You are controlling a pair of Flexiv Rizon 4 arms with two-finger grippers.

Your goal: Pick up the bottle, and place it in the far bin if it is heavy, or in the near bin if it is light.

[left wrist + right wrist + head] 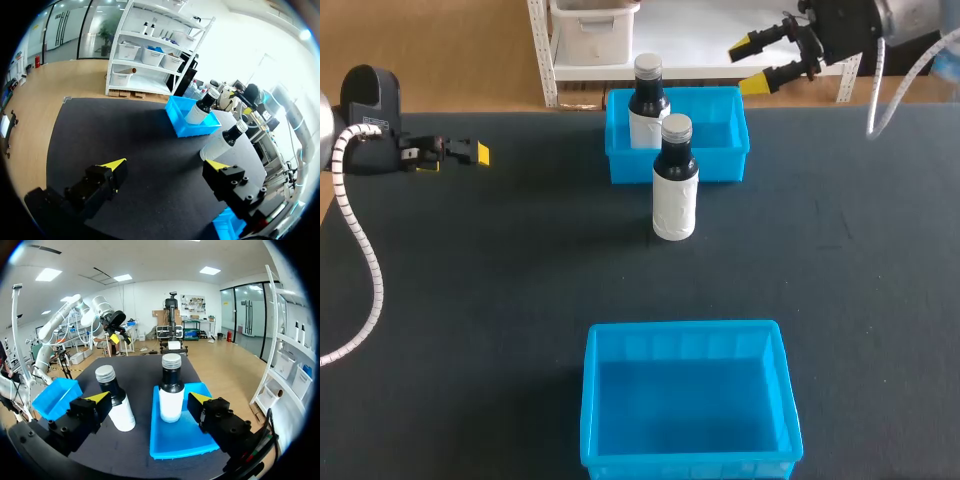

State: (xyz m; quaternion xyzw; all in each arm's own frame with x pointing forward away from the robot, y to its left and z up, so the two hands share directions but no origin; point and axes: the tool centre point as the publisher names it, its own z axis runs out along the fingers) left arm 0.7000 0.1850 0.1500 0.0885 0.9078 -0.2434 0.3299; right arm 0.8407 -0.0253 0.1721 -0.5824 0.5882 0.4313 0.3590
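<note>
Two dark bottles with white labels and silver caps are here. One bottle (675, 190) (116, 402) (224, 141) stands upright on the black table just in front of the far blue bin (720, 165) (180, 440) (184, 131). The other bottle (648, 100) (171, 390) (201, 108) stands inside that bin, at its left front. The near blue bin (685, 328) (54, 397) holds nothing. My right gripper (750, 65) (149, 398) hovers open to the right of the far bin, high up. My left gripper (470, 153) (165, 165) is open at the table's far left, holding nothing.
The black mat (470, 300) covers the whole table, with free room on both sides of the bins. My left arm's white cable (365, 270) hangs over the left edge.
</note>
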